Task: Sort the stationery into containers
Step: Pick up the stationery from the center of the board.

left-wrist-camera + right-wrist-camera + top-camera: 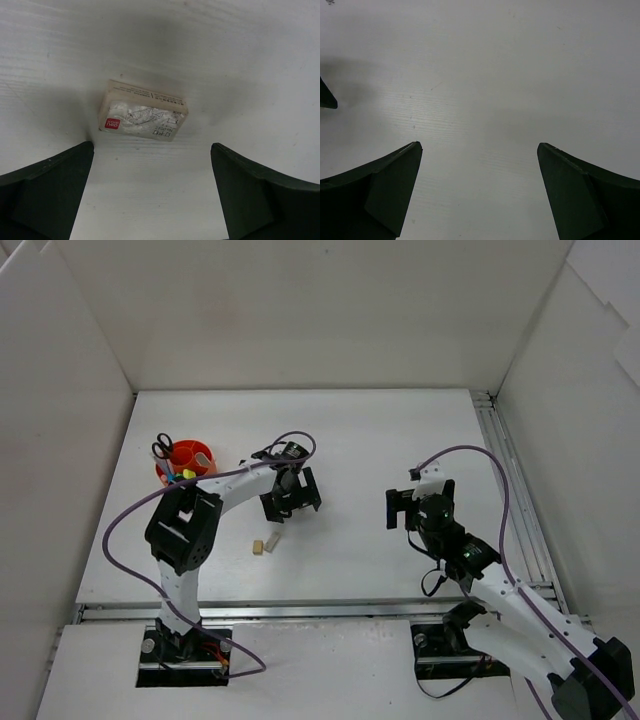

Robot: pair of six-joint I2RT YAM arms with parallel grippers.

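two grippers hang low over the white table (400, 430), each with its fingers spread wide and nothing between them. the left gripper (291, 506) sits left of the middle of the table, and from its own camera the left gripper (151, 147) shows its dark fingers (45, 195) apart on either side, with a small grey-white box (143, 117) lying flat on the table just ahead of the tips, not touching either one. from above, another small grey-white block (272, 538) lies just on the near side of the gripper, and a tiny beige eraser (258, 547) sits just beside it, nearer the front rail (320, 611). the orange-red holder (187, 460) stands near the table's left edge, close to the left wall (60, 440), with black-handled scissors (162, 447) poking up out of it and a few coloured highlighter ends (180, 478) showing at its near rim. the right gripper (405, 502) is well apart from all of that, right of centre, and its own view shows the right gripper (479, 145) with parted fingers (375, 195) over bare white surface. a wide stretch of table lies between the two grippers and on toward the back wall (300, 320). a metal rail (510, 490) runs along the right edge, near the right arm's purple cable (500, 480).
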